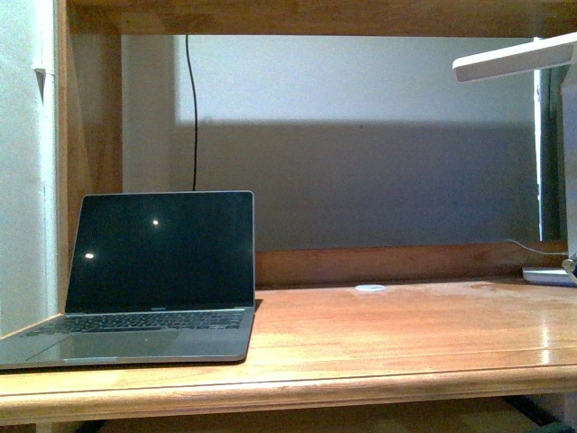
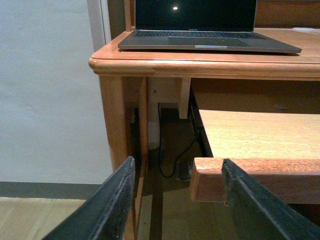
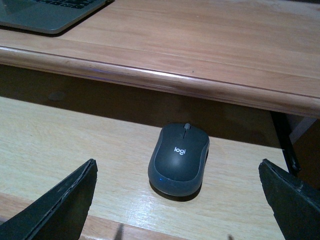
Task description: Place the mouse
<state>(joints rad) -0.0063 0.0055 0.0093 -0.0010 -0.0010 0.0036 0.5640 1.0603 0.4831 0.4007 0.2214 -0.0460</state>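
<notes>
The mouse (image 3: 179, 158), small, dark grey and oval with a logo on its back, lies on the pull-out wooden shelf (image 3: 60, 140) under the desk top. My right gripper (image 3: 177, 200) is open just in front of it, one dark finger on each side, touching nothing. My left gripper (image 2: 177, 200) is open too, low beside the desk's left leg (image 2: 114, 120), with the shelf's front corner (image 2: 210, 175) between its fingers but apart from them. The front view shows neither gripper nor the mouse.
An open laptop (image 1: 153, 271) with a dark screen sits on the left of the desk top (image 1: 388, 334). A white lamp (image 1: 518, 56) reaches in at the right, its base (image 1: 550, 275) on the desk. Cables (image 2: 172, 160) hang under the desk. The desk's front edge (image 3: 150, 77) overhangs the shelf.
</notes>
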